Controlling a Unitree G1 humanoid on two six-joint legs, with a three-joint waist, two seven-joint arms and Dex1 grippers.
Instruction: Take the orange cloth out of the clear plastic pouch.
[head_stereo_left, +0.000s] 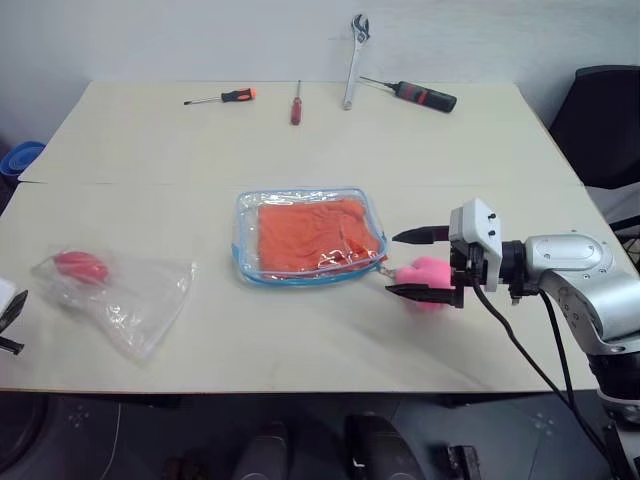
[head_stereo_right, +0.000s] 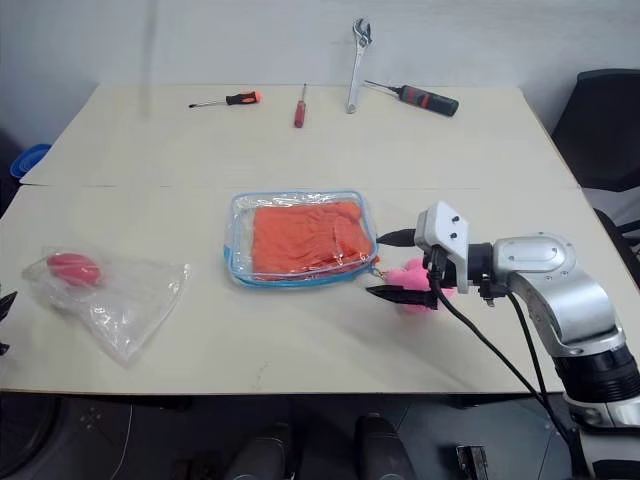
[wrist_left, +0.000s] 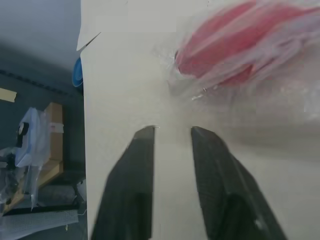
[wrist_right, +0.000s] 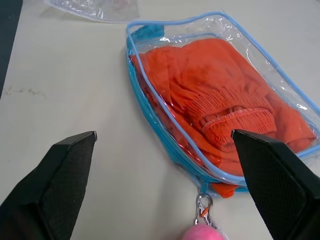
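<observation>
Pouch (head_stereo_left: 310, 235) lies lengthwise toward the right gripper (head_stereo_left: 423, 264) — fingers spread wide, empty, beside its corner. Left gripper (wrist_left: 172, 137), partly parted, holds nothing — well apart.

cloth (head_stereo_left: 312, 234) in pouch (head_stereo_left: 246, 232) | bag (head_stereo_left: 130, 292) left | screwdrivers (head_stereo_left: 296, 103) behind

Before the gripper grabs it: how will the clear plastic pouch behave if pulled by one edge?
The clear plastic pouch would probably flex, not stay flat: its film looks thin and wrinkled. It likely slides easily on the smooth table. The orange cloth inside looks soft, so it should be light.
</observation>
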